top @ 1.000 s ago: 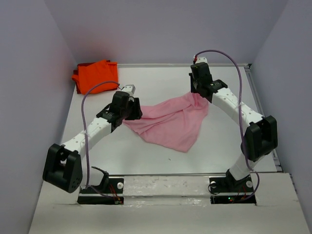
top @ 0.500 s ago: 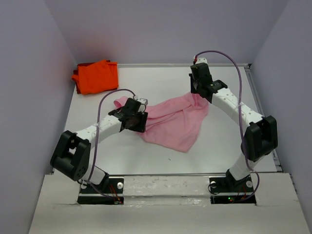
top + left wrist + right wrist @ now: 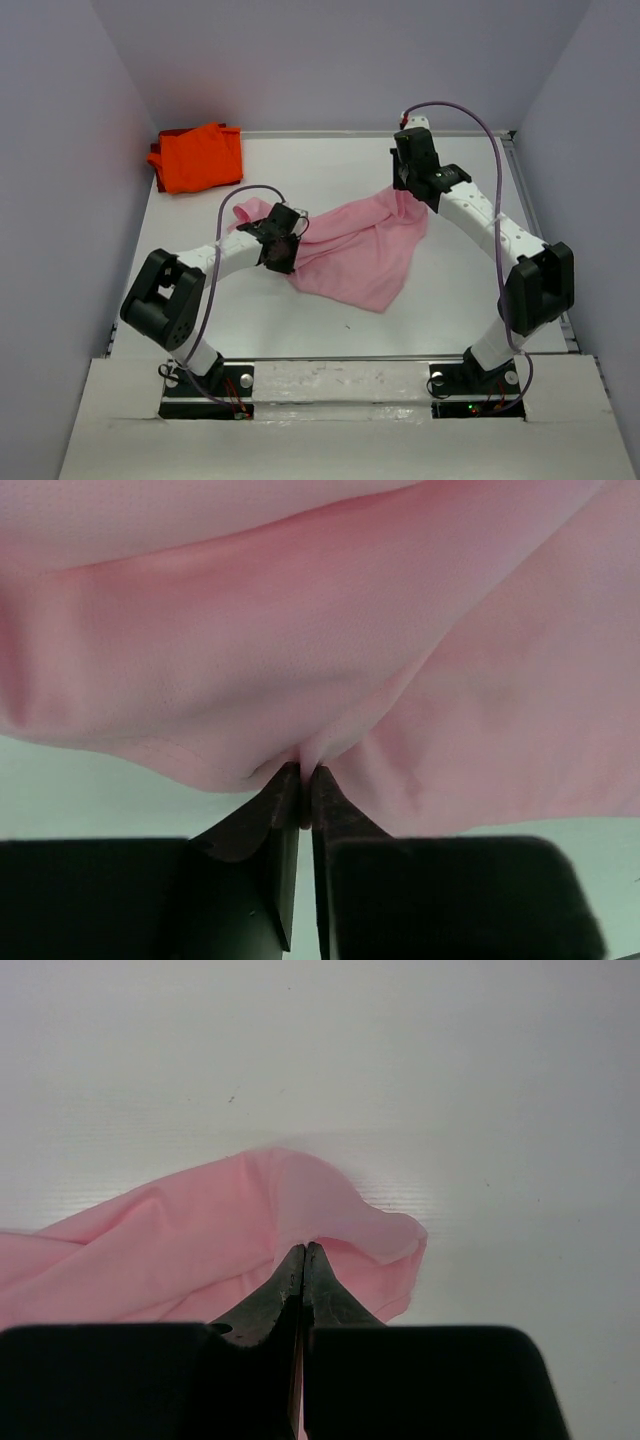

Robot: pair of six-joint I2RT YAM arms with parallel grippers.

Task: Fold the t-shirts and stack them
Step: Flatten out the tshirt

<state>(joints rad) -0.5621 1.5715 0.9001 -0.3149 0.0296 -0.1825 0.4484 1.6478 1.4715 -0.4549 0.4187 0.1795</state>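
The light pink t-shirt (image 3: 358,250) lies crumpled across the middle of the table. My left gripper (image 3: 283,252) is shut on a pinch of its left part; the cloth fills the left wrist view (image 3: 330,630) above the closed jaws. My right gripper (image 3: 407,188) is shut on the shirt's far right corner, which shows in the right wrist view (image 3: 300,1215). The bright orange t-shirt (image 3: 198,157) lies folded in the far left corner, apart from both grippers.
Grey walls close in the table on the left, back and right. A metal rail (image 3: 535,215) runs along the table's right edge. Both arm bases (image 3: 345,385) sit at the near edge.
My left gripper has swung down and toward me across the pink shirt, its arm folding in, and a pink sleeve now shows uncovered at the shirt's left. The right arm has held still.
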